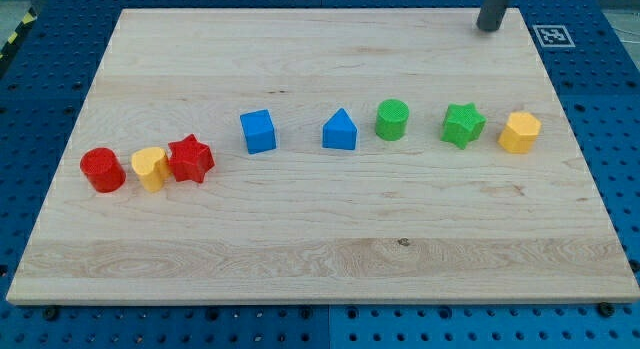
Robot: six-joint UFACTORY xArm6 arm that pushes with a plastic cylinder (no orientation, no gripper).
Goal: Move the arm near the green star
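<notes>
The green star point(463, 125) lies on the wooden board point(320, 239) at the view's right, between a green cylinder point(392, 119) on its left and a yellow hexagon point(519, 132) on its right. My tip point(489, 27) rests near the board's top right edge, well above the green star and slightly to its right. It touches no block.
A row of blocks crosses the board's middle: a red cylinder point(102, 170), a yellow heart-like block point(150, 169) and a red star point(190, 159) close together at the left, then a blue cube point(258, 131) and a blue triangular block point(340, 130). A blue pegboard point(600, 49) surrounds the board.
</notes>
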